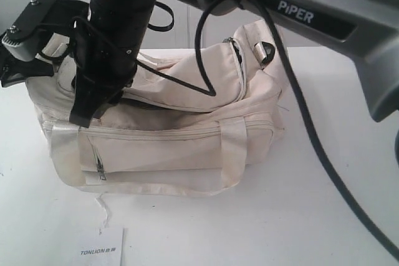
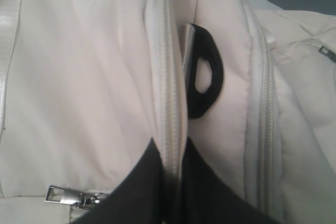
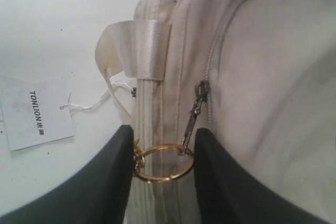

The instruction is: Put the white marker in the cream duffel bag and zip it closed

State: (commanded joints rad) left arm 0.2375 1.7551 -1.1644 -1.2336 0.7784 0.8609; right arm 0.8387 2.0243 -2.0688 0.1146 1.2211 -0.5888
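White desk [image 1: 299, 216] carries cream duffel bag [image 1: 187, 147], TONLION card [image 1: 103, 250] lying in front. Right claw [image 3: 163, 150] reaches across and holds gold ring [image 3: 157, 178] hooked to zipper pull [image 3: 195, 111]. Left claw [image 2: 172, 166] is pinched narrow on zip seam [image 2: 168, 93] beside dark D-ring [image 2: 206, 72].

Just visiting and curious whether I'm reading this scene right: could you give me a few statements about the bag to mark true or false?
1. The white marker lies on the table in front of the bag. False: no marker shows in any view.
2. A gold ring sits between the right fingers. True.
3. The TONLION card is tucked inside the cream duffel bag. False: it lies on the white table.
4. The left fingers pinch a zipper seam of the bag. True.
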